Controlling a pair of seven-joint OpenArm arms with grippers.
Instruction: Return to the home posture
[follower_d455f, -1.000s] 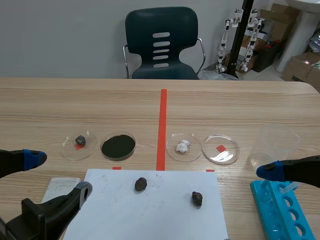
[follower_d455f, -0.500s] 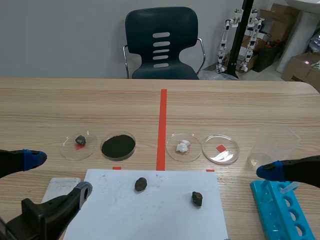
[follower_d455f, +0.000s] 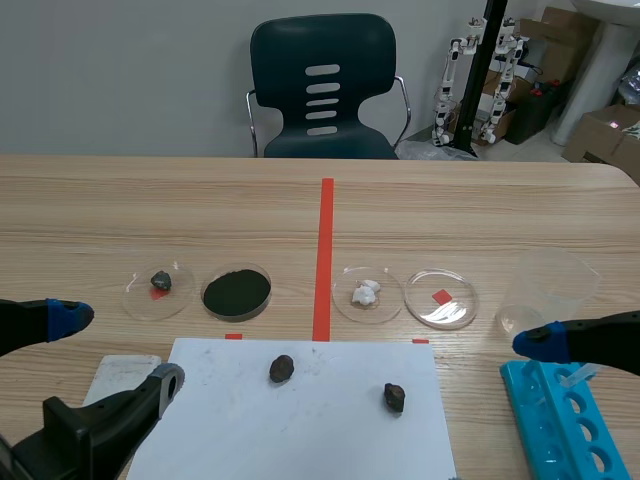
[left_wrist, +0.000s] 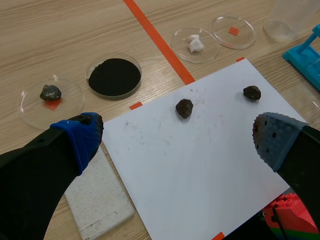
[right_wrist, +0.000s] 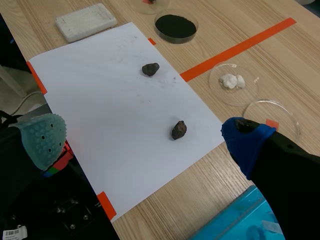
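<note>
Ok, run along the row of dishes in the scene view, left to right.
dish with a dark stone, dish of black powder, dish with white lumps, empty dish over a red mark, clear cup.

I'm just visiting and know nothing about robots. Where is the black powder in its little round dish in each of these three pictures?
Scene view: black powder just left of the orange tape line, beyond the white paper.
Left wrist view: black powder between the dark-stone dish and the tape line.
Right wrist view: black powder past the paper's far corner.
Shared landmark: the orange tape line.
</note>
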